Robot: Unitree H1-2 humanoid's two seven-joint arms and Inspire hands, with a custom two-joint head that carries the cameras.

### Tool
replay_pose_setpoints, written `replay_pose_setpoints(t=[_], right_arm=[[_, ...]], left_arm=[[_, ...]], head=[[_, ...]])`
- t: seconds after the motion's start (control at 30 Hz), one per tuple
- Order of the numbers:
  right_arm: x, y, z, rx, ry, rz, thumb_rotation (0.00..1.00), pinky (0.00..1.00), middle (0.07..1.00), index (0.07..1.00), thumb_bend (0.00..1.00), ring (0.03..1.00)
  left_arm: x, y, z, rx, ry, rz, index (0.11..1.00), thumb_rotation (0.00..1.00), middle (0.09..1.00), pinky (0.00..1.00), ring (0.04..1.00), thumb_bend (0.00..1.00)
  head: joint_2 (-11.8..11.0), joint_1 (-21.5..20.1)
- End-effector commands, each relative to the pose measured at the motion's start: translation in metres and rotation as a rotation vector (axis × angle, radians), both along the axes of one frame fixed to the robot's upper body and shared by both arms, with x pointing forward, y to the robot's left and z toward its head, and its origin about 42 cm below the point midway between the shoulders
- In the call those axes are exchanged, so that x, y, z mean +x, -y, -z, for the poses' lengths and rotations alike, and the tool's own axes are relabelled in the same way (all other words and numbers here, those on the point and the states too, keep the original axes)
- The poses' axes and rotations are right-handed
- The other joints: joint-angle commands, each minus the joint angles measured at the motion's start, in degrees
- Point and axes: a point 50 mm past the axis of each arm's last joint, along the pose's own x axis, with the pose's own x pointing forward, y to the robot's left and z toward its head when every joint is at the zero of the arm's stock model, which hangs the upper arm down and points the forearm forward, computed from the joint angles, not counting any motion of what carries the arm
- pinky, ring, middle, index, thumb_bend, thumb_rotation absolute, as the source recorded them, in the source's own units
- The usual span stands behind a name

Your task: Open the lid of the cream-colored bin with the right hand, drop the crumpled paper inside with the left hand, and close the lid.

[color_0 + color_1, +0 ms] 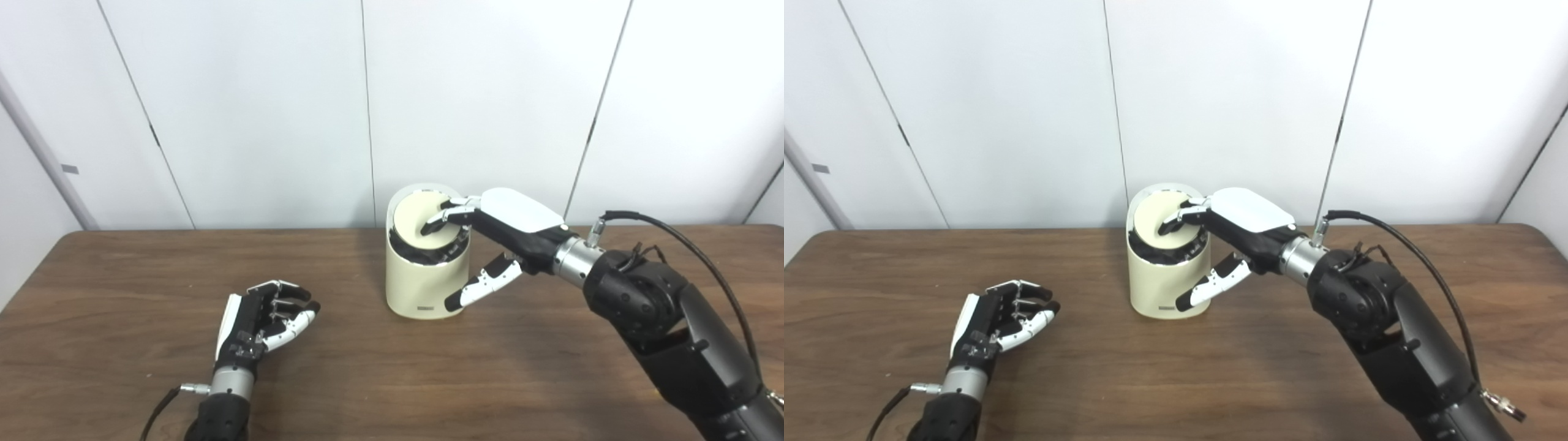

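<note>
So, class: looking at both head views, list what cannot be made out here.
1. Inside of the cream-colored bin: hidden by the tilted lid and the right hand, both views.
2. Crumpled paper: not visible; the left hand has curled fingers that hide its palm.
3. Label at the bin's base: too small to read.

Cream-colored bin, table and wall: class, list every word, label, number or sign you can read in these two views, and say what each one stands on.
No text can be read anywhere.
Cream-colored bin: a small dark label near its base, too small and blurred to read.
Wall: a small grey tag on the left strip, no legible marking.
Right hand, left hand, table: no writing visible.
</note>
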Motion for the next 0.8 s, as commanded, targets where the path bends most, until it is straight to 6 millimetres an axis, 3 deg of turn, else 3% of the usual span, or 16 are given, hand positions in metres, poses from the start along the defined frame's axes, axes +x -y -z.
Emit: replay_pose_setpoints(t=[0.0,0.23,0.47,0.77], right_arm=[[-0.002,-0.003,-0.007,-0.016,0.019,-0.040,0.48,0.93,0.771,0.753,0.79,0.913],[-0.002,0.002,-0.003,-0.088,0.065,-0.054,0.47,0.92,0.723,0.709,0.78,0.902],[-0.002,0.006,0.012,-0.315,0.189,-0.120,0.48,0.90,0.665,0.645,0.79,0.863],[-0.002,0.005,0.018,-0.345,0.193,-0.125,0.46,0.89,0.666,0.648,0.79,0.853]], left_arm=[[0.008,0.004,-0.021,0.008,0.073,0.019,0.498,0.06,0.643,0.43,0.559,0.50],[0.008,0.002,-0.021,0.007,0.072,0.018,0.498,0.06,0.640,0.44,0.559,0.50],[0.007,0.002,-0.023,0.003,0.074,0.016,0.498,0.06,0.642,0.44,0.563,0.50],[0.006,0.002,-0.023,0.002,0.069,0.015,0.498,0.06,0.637,0.44,0.561,0.50]], head=[[0.1,0.1],[0.3,0.1],[0.6,0.1],[0.9,0.0]])
